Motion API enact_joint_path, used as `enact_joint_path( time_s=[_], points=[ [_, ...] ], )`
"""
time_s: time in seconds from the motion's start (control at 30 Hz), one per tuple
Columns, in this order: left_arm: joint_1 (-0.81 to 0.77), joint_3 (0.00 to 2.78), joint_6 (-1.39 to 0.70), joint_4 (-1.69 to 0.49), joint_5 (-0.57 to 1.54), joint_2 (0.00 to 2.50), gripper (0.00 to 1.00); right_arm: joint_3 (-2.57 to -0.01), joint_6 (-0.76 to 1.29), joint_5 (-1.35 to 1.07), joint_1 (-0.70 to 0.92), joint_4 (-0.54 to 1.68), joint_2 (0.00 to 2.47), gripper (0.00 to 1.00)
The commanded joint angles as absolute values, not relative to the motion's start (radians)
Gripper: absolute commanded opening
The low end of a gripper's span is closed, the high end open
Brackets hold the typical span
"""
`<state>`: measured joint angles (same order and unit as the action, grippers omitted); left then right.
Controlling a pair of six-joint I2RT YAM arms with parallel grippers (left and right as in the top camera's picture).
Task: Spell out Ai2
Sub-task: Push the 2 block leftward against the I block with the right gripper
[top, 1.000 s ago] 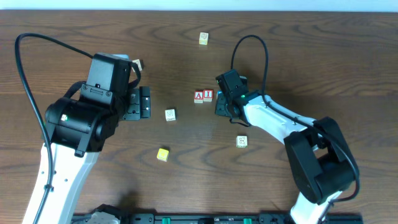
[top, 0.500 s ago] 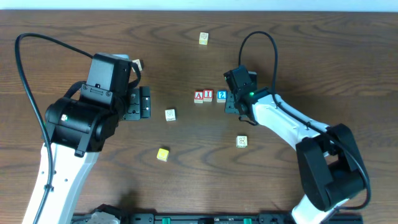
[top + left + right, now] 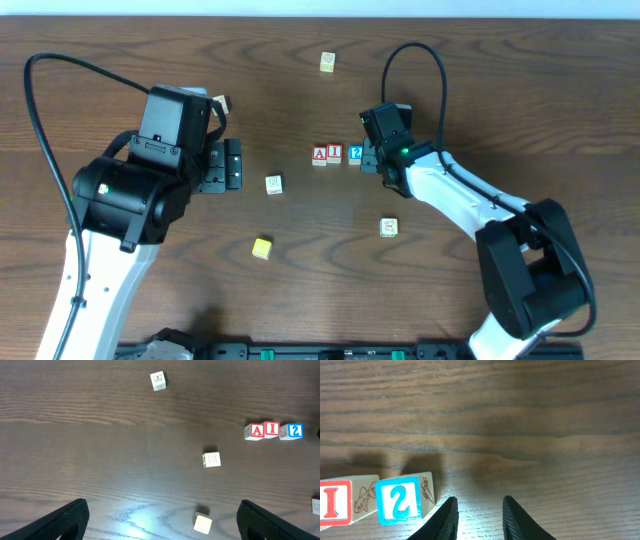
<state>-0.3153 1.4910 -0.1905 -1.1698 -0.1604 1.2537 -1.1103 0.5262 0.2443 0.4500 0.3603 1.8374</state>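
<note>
Three cubes lie in a row mid-table: the red A (image 3: 319,154), the red I (image 3: 334,153) and the blue 2 (image 3: 356,153), also seen as A (image 3: 256,431), I (image 3: 272,429) and 2 (image 3: 295,430). My right gripper (image 3: 369,159) sits just right of the 2 cube (image 3: 398,500). Its jaws (image 3: 479,502) stand a narrow gap apart with only bare wood between them, and the left fingertip (image 3: 449,507) is close beside the cube's side. The I cube (image 3: 335,502) sits just apart from the 2. My left gripper (image 3: 232,166) is wide open and empty (image 3: 160,521), far left of the row.
A cream cube (image 3: 328,62) lies at the back. A white cube (image 3: 274,184) lies left of the row, a yellow cube (image 3: 262,248) nearer the front, and another cream cube (image 3: 388,228) under the right arm's reach. The right arm's cable (image 3: 415,60) arches over the back.
The right gripper drew back to the right, uncovering the blue 2 cube beside the I. The left arm has not moved.
</note>
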Motion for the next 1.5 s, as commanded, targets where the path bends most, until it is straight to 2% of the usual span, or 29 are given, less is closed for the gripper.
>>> enact_joint_path(
  time_s=[0.0, 1.13, 1.47],
  points=[
    [-0.315, 1.494, -0.207, -1.169, -0.157, 1.255, 0.95, -1.108, 0.526, 0.264, 0.448, 0.337, 1.853, 0.30],
    [-0.315, 1.494, -0.207, -1.169, -0.157, 1.255, 0.95, -1.108, 0.569, 0.145, 0.453, 0.278, 1.899, 0.33],
    [-0.315, 1.494, -0.207, -1.169, -0.157, 1.255, 0.95, -1.108, 0.569, 0.141, 0.453, 0.276, 1.899, 0.43]
  ],
)
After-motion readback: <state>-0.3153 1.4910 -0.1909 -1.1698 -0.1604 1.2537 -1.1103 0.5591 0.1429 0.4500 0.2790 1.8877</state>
